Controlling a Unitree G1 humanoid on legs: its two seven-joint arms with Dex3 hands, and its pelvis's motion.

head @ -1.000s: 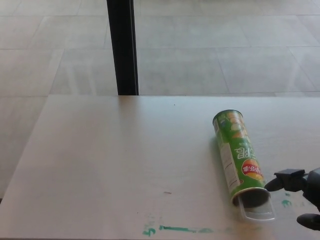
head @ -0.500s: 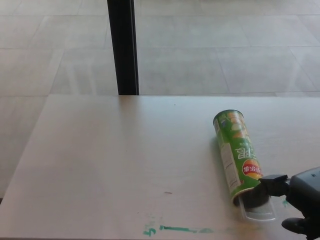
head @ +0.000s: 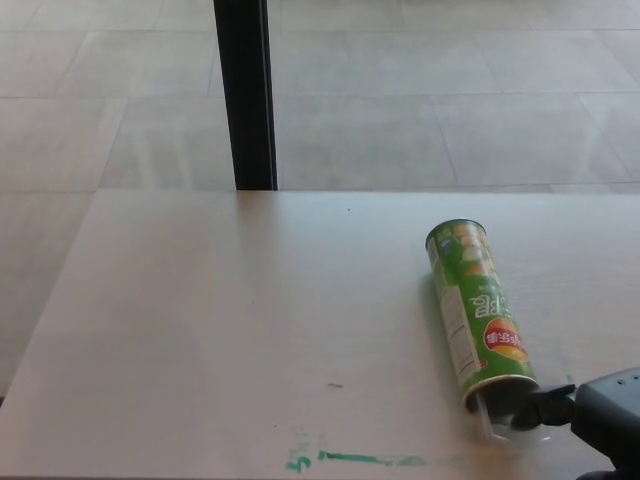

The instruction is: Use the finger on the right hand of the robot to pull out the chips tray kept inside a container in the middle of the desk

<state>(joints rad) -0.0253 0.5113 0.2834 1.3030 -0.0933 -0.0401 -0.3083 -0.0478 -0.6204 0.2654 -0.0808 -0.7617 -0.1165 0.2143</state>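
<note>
A green chips can (head: 476,310) lies on its side on the desk (head: 250,300), right of the middle, its open mouth facing the near edge. A clear plastic tray (head: 505,428) sticks a little way out of that mouth. My right hand (head: 600,418) comes in at the lower right corner. One black finger (head: 545,407) points left and rests on the tray just in front of the can's mouth. The hand holds nothing. My left hand does not show.
Green paint smears (head: 350,459) mark the desk near its front edge. A black post (head: 247,95) stands behind the desk's far edge, with tiled floor (head: 450,90) beyond.
My right hand has moved left and down toward the can's mouth, and its finger has come onto the tray. The can has stayed in place.
</note>
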